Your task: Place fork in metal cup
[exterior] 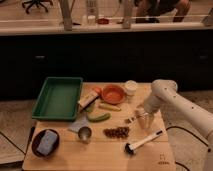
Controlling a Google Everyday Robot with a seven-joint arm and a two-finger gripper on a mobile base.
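Observation:
The metal cup (84, 133) is small, shiny and steel. It stands upright at the front left of the wooden table (100, 155). My gripper (142, 120) hangs low over the right side of the table, at the end of the white arm (165, 95) that reaches in from the right. It is well to the right of the cup, with the brown cluster between them. I cannot make out the fork; it may be hidden at the gripper.
A green tray (57, 97) sits back left, with an orange bowl (113, 93) and a white cup (131, 87) to its right. A yellowish stick (109, 106), a green vegetable (99, 118), a brown cluster (116, 132), a white-handled brush (143, 142) and a dark bowl with a blue sponge (46, 142) lie around.

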